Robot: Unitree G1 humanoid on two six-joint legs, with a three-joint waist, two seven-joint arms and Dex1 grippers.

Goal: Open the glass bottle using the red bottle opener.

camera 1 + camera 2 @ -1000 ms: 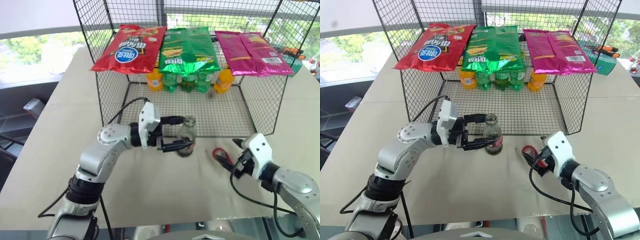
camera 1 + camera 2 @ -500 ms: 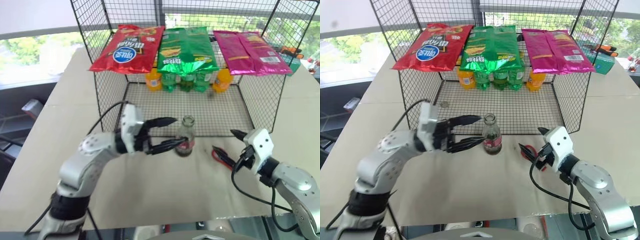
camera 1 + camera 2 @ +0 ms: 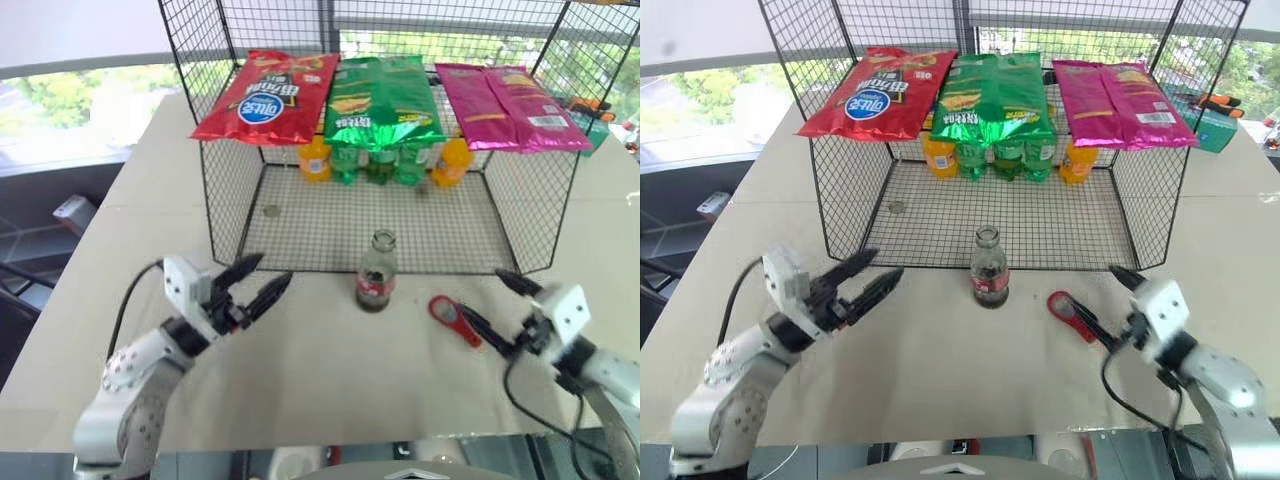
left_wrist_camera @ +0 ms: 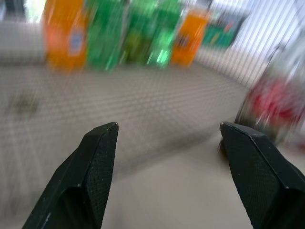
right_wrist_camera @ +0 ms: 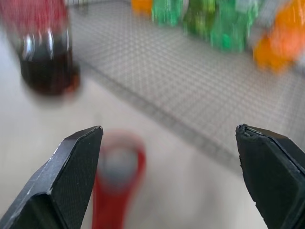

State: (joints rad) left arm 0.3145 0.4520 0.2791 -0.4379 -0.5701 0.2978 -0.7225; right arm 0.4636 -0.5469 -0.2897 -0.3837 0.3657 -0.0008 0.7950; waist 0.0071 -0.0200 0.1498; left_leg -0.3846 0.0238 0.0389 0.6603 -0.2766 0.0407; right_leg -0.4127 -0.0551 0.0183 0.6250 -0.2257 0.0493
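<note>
The bottle (image 3: 376, 272) is left standing free at frame centre, the opener (image 3: 452, 318) flat on the desk (image 3: 330, 370) lower right. Both claws, left (image 3: 257, 281) and right (image 3: 492, 312), are held spread and empty, presumably clear for a fresh approach.

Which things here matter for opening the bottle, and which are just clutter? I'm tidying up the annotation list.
For the job:
- glass bottle, standing on the table
- red bottle opener, lying flat beside it
- left gripper and right gripper, both open and empty

Lying about:
- wire rack
- three snack bags on top
- plastic drink bottles inside
</note>
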